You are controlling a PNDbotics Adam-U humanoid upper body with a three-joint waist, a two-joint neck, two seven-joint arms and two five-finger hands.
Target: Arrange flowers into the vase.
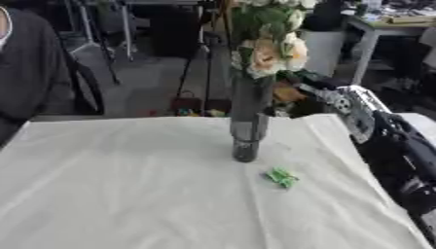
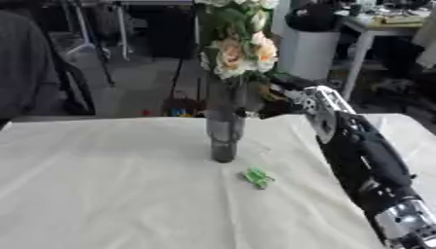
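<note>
A tall dark vase (image 1: 248, 127) stands upright near the middle of the white-clothed table (image 1: 119, 185). A bunch of peach and white flowers (image 1: 271, 52) with green leaves rises from its mouth. My right arm (image 2: 362, 155) comes in from the lower right and reaches up to the vase's rim. My right hand (image 2: 277, 95) sits right beside the stems, just below the blooms, partly hidden by vase and leaves. Something orange-brown (image 1: 286, 93) shows at the hand. A small green leafy scrap (image 1: 282, 177) lies on the cloth, in front and right of the vase.
The table's far edge runs just behind the vase, and its right edge lies under my arm. Beyond it are tripod legs (image 1: 191, 73), a white bin (image 1: 325, 51) and a cluttered desk (image 2: 400, 22).
</note>
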